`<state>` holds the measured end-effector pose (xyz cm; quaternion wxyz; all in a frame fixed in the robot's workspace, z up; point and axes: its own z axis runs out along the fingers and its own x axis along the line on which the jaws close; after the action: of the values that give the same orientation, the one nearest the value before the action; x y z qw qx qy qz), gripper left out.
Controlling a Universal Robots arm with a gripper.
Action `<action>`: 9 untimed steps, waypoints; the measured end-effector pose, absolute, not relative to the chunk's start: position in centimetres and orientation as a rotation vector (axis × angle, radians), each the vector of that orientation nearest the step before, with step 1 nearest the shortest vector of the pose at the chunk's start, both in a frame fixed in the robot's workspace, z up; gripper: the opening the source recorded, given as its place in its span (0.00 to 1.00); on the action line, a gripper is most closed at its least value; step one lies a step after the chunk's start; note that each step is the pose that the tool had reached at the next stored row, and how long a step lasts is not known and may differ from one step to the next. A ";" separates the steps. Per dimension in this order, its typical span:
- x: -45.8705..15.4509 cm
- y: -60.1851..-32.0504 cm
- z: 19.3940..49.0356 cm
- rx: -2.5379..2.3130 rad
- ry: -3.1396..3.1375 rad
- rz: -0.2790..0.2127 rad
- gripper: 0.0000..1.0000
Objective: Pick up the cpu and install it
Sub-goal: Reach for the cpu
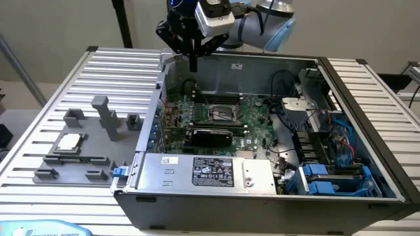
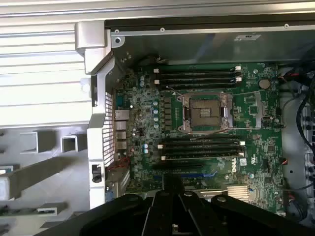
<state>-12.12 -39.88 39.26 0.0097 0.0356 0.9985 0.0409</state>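
The cpu [image 1: 69, 142], a small silvery square with a tan rim, lies flat on a grey holder plate [image 1: 78, 164] at the exterior view's left, outside the case. My gripper [image 1: 194, 68] hangs high over the back left corner of the open grey computer case [image 1: 217, 189], well away from the cpu and holding nothing that I can see. In the wrist view the gripper [image 2: 172, 216] is a dark shape over the green motherboard [image 2: 142, 123]. The dark metal-framed socket [image 1: 222, 114] [image 2: 205, 113] sits in the middle of the board, uncovered.
Grey upright posts [image 1: 105, 118] stand on the holder plate near the cpu. Inside the case are a power supply box [image 1: 210, 172], black cables [image 1: 288, 123] and blue drive bays [image 1: 328, 179]. Memory slots [image 2: 197, 76] flank the socket. The table is ribbed metal [image 1: 118, 64].
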 end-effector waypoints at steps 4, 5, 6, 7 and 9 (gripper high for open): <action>-12.1 -39.9 39.3 0.111 3.117 0.131 0.11; -12.1 -39.9 39.3 0.111 3.117 0.131 0.11; -12.1 -39.9 39.3 0.111 3.117 0.132 0.11; -12.1 -39.9 39.3 0.111 3.117 0.133 0.11; -12.1 -39.9 39.3 0.111 3.117 0.134 0.11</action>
<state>-12.12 -39.88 39.26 0.0097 0.0356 0.9984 0.0428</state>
